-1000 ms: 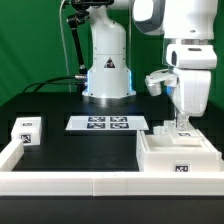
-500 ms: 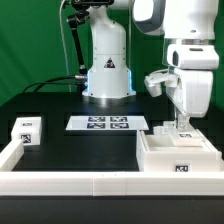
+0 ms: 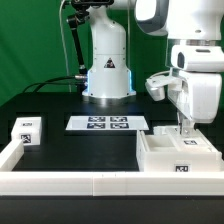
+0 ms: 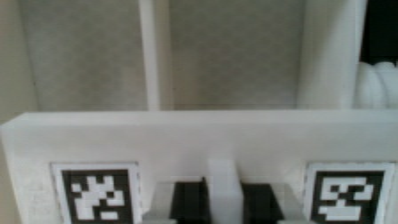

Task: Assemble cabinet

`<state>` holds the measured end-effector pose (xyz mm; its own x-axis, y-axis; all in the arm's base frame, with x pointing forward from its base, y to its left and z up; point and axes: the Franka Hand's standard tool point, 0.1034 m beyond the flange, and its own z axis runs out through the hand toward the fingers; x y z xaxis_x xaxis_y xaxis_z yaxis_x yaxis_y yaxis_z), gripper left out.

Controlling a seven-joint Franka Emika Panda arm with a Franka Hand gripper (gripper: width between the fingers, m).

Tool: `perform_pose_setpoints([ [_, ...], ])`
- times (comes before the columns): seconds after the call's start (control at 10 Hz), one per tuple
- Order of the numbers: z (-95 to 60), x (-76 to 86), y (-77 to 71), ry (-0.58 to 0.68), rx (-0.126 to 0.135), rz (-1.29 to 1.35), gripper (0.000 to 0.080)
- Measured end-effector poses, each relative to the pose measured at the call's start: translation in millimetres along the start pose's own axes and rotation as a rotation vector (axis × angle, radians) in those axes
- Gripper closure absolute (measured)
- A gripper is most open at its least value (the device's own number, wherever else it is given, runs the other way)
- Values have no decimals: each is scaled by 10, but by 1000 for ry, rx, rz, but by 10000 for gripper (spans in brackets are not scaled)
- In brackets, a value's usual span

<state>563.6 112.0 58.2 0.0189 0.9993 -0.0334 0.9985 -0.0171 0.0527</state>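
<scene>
In the exterior view, the cabinet (image 3: 176, 158) sits at the exterior view's right. Our gripper (image 3: 183, 133) is at its top, and it is nearly closed.

In the wrist view, two fiducial tags mark the white plastic. We judge the plastic stiff, light and slick, so we would pinch a thin wall.

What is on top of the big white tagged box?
The claw is at the top of the large white plastic cabinet, its fingers nearly shut on a thin white part.

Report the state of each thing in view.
cabinet, resting on the table, not lifted.
small tagged block, standing apart at the exterior view's left, untouched.
marker board, lying flat.
hand, low over the cabinet's rear edge; nearly shut.
</scene>
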Motion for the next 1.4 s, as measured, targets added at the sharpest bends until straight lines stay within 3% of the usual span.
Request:
perform_pose_setpoints([
  [0.3, 6, -2, 163, -6, 4, 8, 729],
  [1.0, 9, 2, 179, -18, 21, 9, 729],
  [1.1, 13, 12, 175, -17, 22, 7, 609],
  [1.2, 4, 26, 175, -17, 20, 4, 609],
  [1.4, -97, 15, 161, -20, 10, 5, 284],
])
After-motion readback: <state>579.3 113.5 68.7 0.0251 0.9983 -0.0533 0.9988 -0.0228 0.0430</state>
